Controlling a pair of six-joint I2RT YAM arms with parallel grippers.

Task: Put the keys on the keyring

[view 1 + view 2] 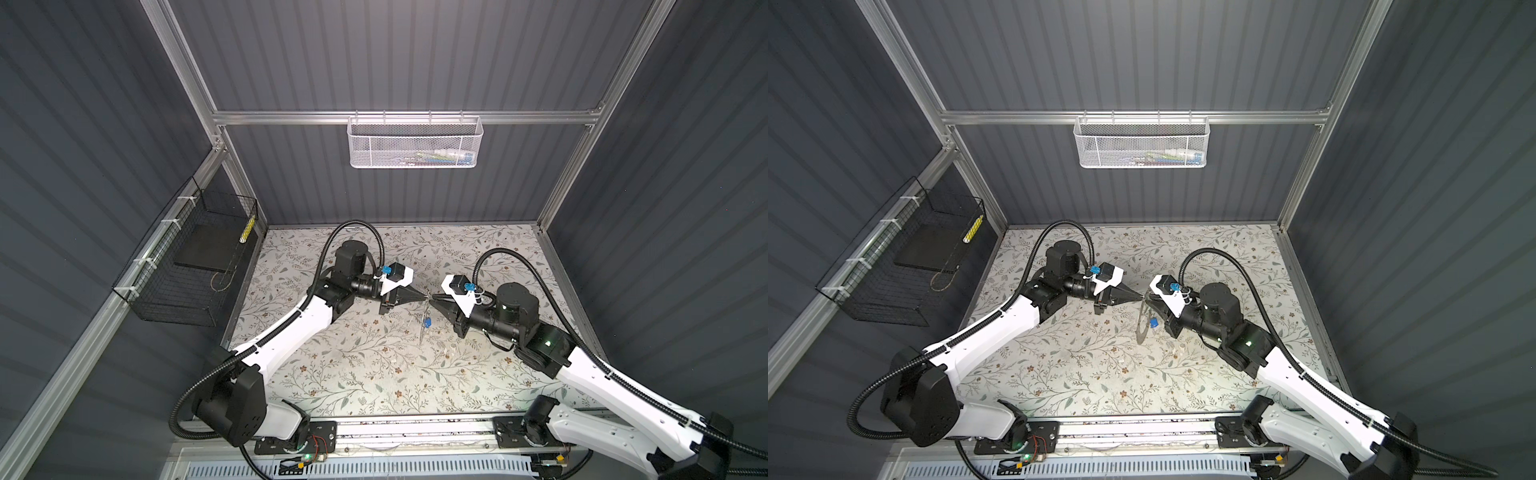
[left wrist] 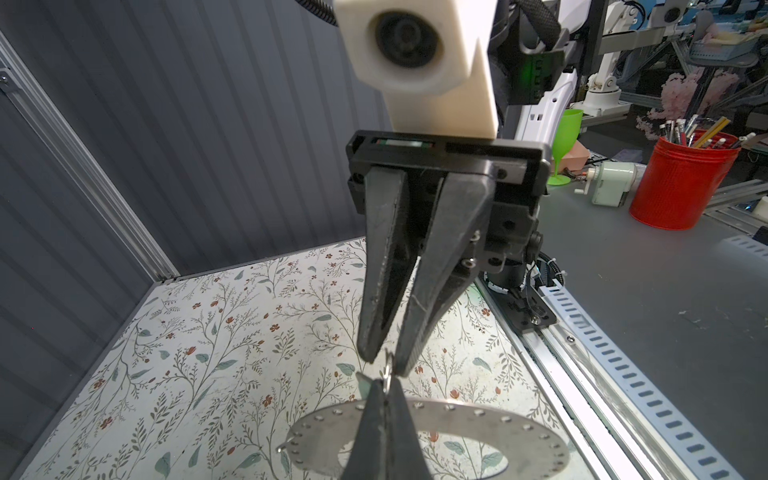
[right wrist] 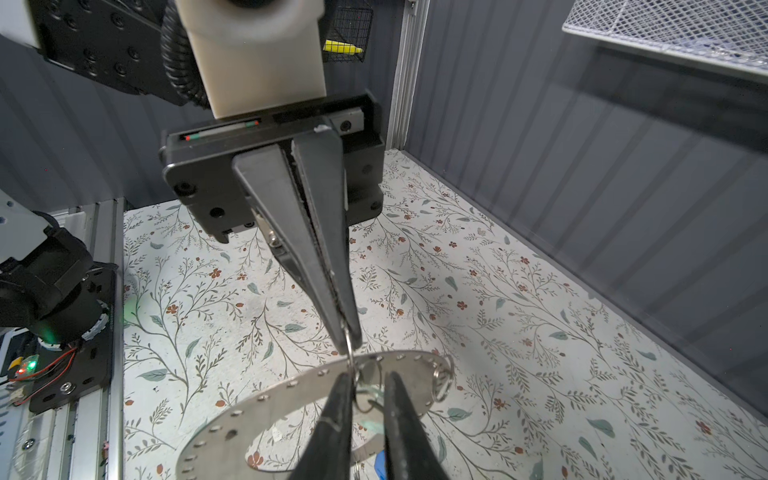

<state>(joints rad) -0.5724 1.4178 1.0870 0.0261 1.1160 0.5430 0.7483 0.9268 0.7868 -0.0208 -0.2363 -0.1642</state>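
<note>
The keyring (image 3: 270, 405), a wide grey metal disc with small holes round its rim, hangs on edge between both grippers above the floral mat and looks thin in both top views (image 1: 423, 328) (image 1: 1141, 325). My left gripper (image 2: 384, 384) (image 1: 425, 296) is shut on a small split ring (image 2: 387, 372) at the disc's upper rim. My right gripper (image 3: 368, 376) (image 1: 433, 297) faces it with jaws a narrow gap apart, straddling that split ring (image 3: 368, 386) and the whitish key's clear head (image 3: 370, 392). The blue-headed key (image 1: 427, 321) (image 3: 380, 465) dangles from the disc. Another split ring (image 3: 442, 380) sits on the rim.
A white mesh basket (image 1: 415, 143) hangs on the back rail and a black wire basket (image 1: 187, 266) on the left wall. Grey panelled walls enclose the floral mat (image 1: 374, 365). An aluminium rail (image 1: 415, 428) carrying both arm bases runs along the front edge.
</note>
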